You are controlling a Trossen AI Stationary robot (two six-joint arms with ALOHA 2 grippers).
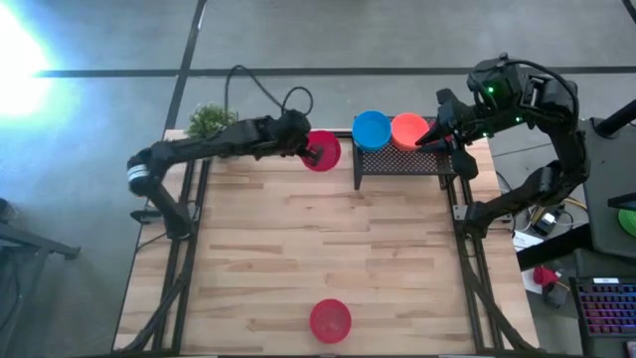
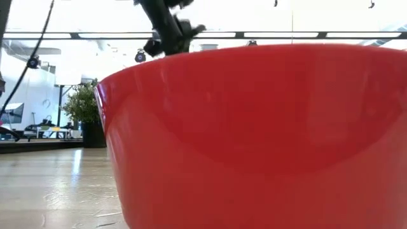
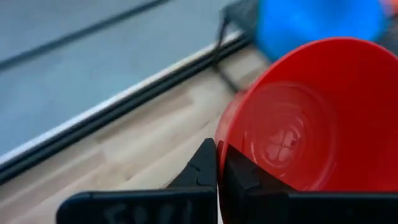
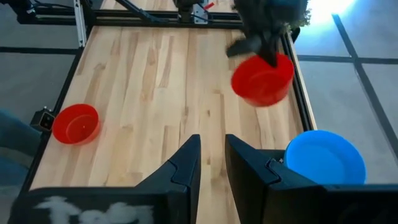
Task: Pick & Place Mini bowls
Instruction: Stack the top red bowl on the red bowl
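Note:
My left gripper (image 1: 306,151) is shut on a red mini bowl (image 1: 324,151) near the table's far edge, just left of a black rack (image 1: 402,162). A blue bowl (image 1: 372,129) and an orange bowl (image 1: 408,130) sit on top of the rack. My right gripper (image 1: 440,137) hovers at the rack's right end beside the orange bowl, narrowly open and holding nothing (image 4: 212,155). A second red bowl (image 1: 329,320) stands on its base near the table's near edge and fills the low view (image 2: 254,140). Other bowls are out of view. My left gripper pinches the red bowl's rim (image 3: 219,138) on the side toward the table's left, one finger (image 3: 245,174) inside the bowl and the other finger (image 3: 199,171) outside. The fingers come slanting down from the left. The bowl is tilted in the hold (image 4: 262,78); it is clear of the table.
A small green potted plant (image 1: 211,119) stands at the table's far left corner, behind my left arm. The black rack takes up the far right part of the table. Bare wood (image 1: 328,229) lies between the rack and the near red bowl.

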